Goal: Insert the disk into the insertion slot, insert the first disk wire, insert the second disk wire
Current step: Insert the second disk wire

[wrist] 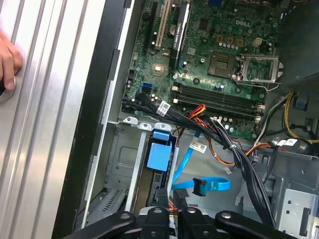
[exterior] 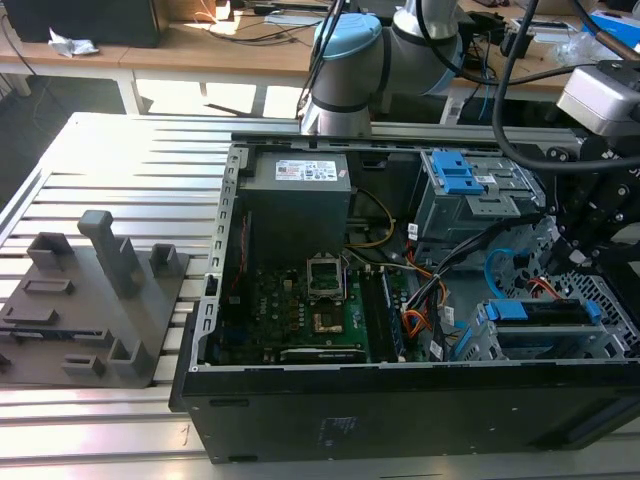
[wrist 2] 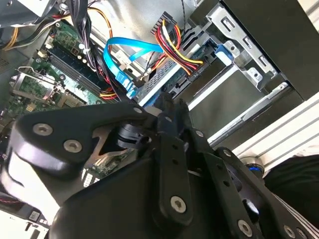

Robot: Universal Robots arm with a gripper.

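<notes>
a ribbed metal table (exterior: 120, 140) carries everything, with desks and clutter behind it. towards the exterior view's left edge of the table stands a grey plastic fixture (exterior: 100, 290). the open computer case (exterior: 400, 410) takes up the middle and right.

inside the case, the green board (exterior: 300, 300) lies by the left wall and the drive cage (exterior: 612, 310) sits in the near right corner. the disk (exterior: 545, 315) already lies in that cage with its blue frame showing, and its long axis runs along the case's near wall.

the light blue cable (wrist: 209, 185) loops between board and cage. its plug looks loose and hangs just beside the claw (wrist 2: 168, 104), on the board side of it. the bundle of red, yellow and black wires (wrist 2: 172, 45) also ends near the claw.

the arm (exterior: 350, 50) reaches over from the table's far edge with its wrist bent down, so the claw hangs low over the cage's board-facing end. the claw is almost shut, too narrow to be holding a plug.
</notes>
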